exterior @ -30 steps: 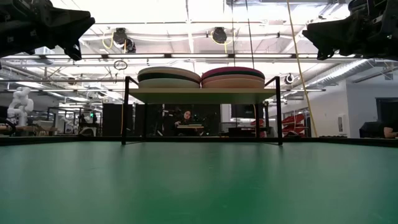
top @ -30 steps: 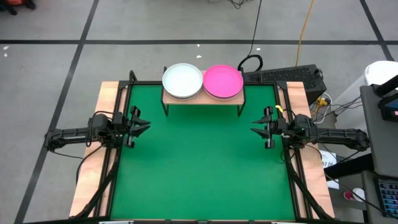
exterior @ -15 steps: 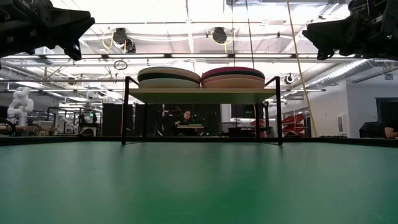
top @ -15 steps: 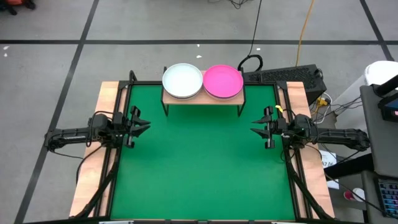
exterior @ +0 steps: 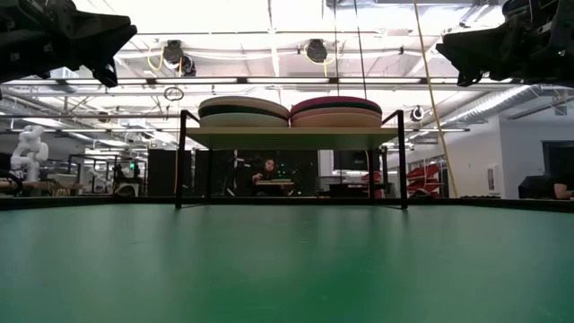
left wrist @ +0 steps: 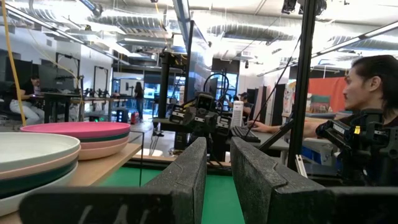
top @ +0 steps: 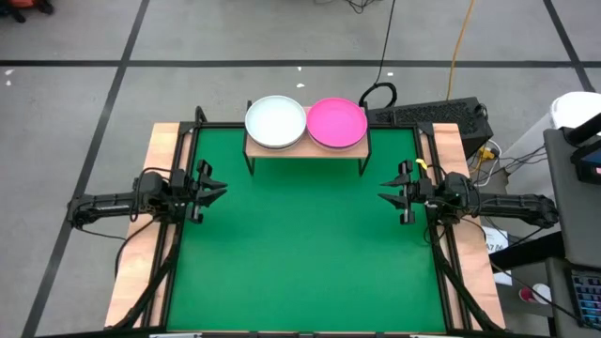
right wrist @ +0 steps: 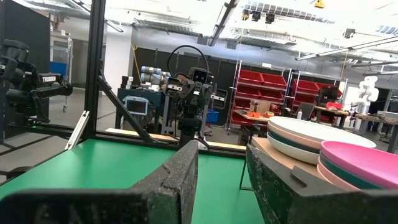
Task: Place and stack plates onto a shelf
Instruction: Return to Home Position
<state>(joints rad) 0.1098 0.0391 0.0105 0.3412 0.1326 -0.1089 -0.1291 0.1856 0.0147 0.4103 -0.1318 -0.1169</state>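
Observation:
Two stacks of plates stand side by side on the light-wood shelf (top: 306, 148) at the mat's far edge. The left stack (top: 275, 121) has a white plate on top, the right stack (top: 336, 122) a magenta one. From table height both stacks (exterior: 244, 111) (exterior: 335, 111) show several layers, resting bottom-down on the board. My left gripper (top: 218, 191) hovers above the mat's left edge, open and empty. My right gripper (top: 385, 197) hovers above the mat's right edge, open and empty. The wrist views show the stacks (left wrist: 37, 155) (right wrist: 348, 152) beside my own fingers.
The green mat (top: 300, 253) covers the table between the arms. The shelf's thin black legs (exterior: 181, 161) stand on it at the far edge. A black perforated case and cables lie beyond the far right corner. A person (left wrist: 370, 87) sits beyond the table.

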